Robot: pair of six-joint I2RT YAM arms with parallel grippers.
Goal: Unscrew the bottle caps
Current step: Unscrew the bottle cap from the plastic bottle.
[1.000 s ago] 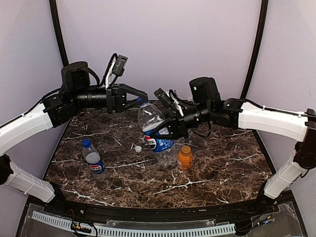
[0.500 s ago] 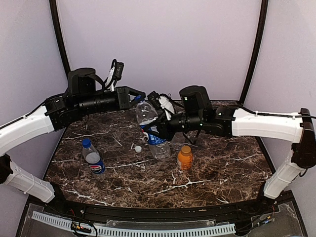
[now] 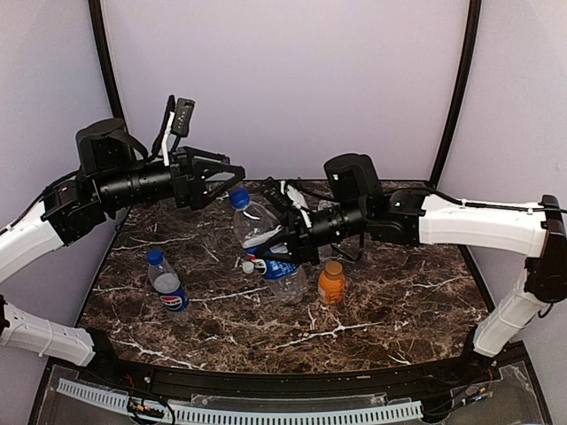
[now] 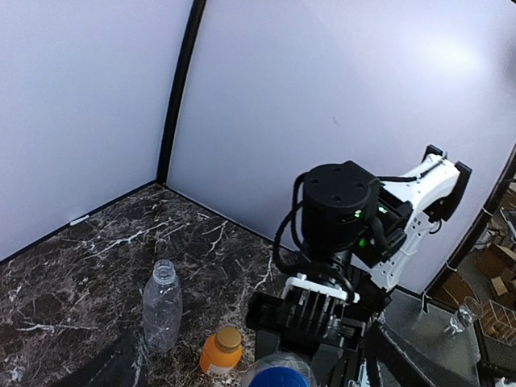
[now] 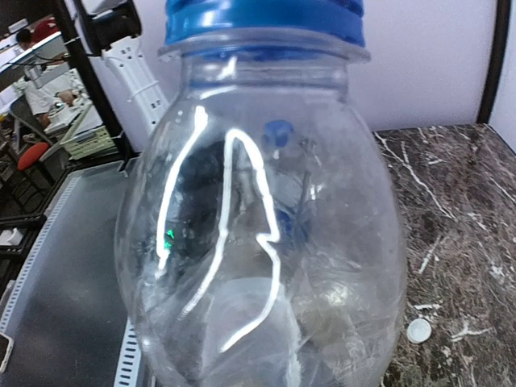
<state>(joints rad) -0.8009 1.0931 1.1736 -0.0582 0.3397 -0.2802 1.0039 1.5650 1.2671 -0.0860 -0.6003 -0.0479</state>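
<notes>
My right gripper [image 3: 276, 243] is shut on a clear blue-labelled bottle [image 3: 266, 237], held tilted above the table with its blue cap [image 3: 239, 197] up and to the left. The bottle [image 5: 266, 234] fills the right wrist view and hides the fingers; its cap [image 5: 262, 16] is at the top. My left gripper [image 3: 229, 181] stands open just left of that cap, apart from it. The left wrist view shows the cap [image 4: 278, 377] at the bottom edge. A Pepsi bottle [image 3: 166, 283] with a blue cap stands front left. The orange bottle [image 3: 331, 283] is capped.
A clear bottle [image 4: 161, 306] with no cap stands beside the orange bottle [image 4: 220, 352]. A loose white cap [image 5: 418, 330] lies on the marble table [image 3: 399, 310]. Purple walls and black posts enclose the back and sides.
My left gripper has opened, let go of the blue cap and drawn back to the left. The right arm has lowered and tilted the bottle, cap still on it.
</notes>
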